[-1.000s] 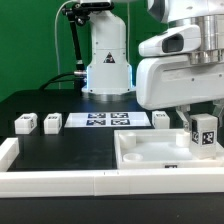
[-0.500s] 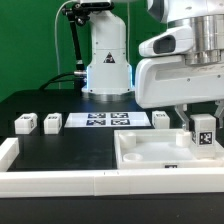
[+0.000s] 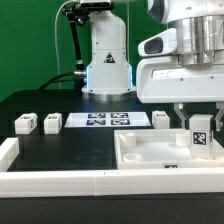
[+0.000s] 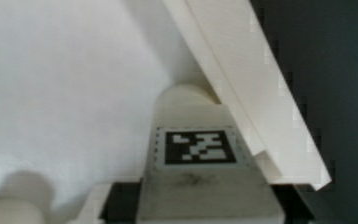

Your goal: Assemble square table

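We log black tabletop (image 3: 70,148) | on it — slab (image 3: 160,152), wall (image 3: 50,182), marker board (image 3: 105,120) | three legs (image 3: 25,124) in the board's row, flanking it.

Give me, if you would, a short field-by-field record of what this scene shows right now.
gripper: shut on the held leg block
held leg block position: upright, at the tabletop corner on the exterior view's right
seated or not: cannot tell
loose leg blocks: first leg and second leg side by side on the exterior view's left; third leg at the marker board right end
barrier wall: in front of the tabletop
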{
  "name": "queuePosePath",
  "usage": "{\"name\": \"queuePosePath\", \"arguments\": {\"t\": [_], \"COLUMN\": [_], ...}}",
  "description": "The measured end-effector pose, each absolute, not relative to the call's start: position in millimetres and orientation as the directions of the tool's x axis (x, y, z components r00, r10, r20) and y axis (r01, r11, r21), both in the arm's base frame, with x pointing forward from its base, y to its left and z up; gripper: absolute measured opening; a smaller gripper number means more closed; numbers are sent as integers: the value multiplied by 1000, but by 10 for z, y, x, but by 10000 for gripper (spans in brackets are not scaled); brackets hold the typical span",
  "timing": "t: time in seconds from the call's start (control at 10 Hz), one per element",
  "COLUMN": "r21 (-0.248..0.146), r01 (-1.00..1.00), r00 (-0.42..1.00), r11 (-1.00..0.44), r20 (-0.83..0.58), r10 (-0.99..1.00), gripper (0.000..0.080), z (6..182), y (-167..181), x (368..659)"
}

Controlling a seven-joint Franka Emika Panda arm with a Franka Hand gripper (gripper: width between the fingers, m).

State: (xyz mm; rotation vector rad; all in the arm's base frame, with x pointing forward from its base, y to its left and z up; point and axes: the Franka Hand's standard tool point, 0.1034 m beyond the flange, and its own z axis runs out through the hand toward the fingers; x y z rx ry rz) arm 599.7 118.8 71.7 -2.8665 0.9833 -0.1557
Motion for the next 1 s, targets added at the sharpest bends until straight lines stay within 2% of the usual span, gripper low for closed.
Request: {"name": "queuePosePath", "arguments": {"t": [0.3, 0.7, 0.9, 1.0], "r21": [-133, -140, -139, -138], "r01": [-786, -911, -906, -875], "r00": [607, 395, 407, 469], "r11": [-604, -389, -401, -463], "r20": [25, -23, -21, -12], "r10": [-794, -918, -913, -883], "gripper": [291, 291, 291, 518], "z": [715, 714, 712, 710], "y": [1213, 1210, 1211, 1200], "x": [5985, 5989, 5987, 5985]}}
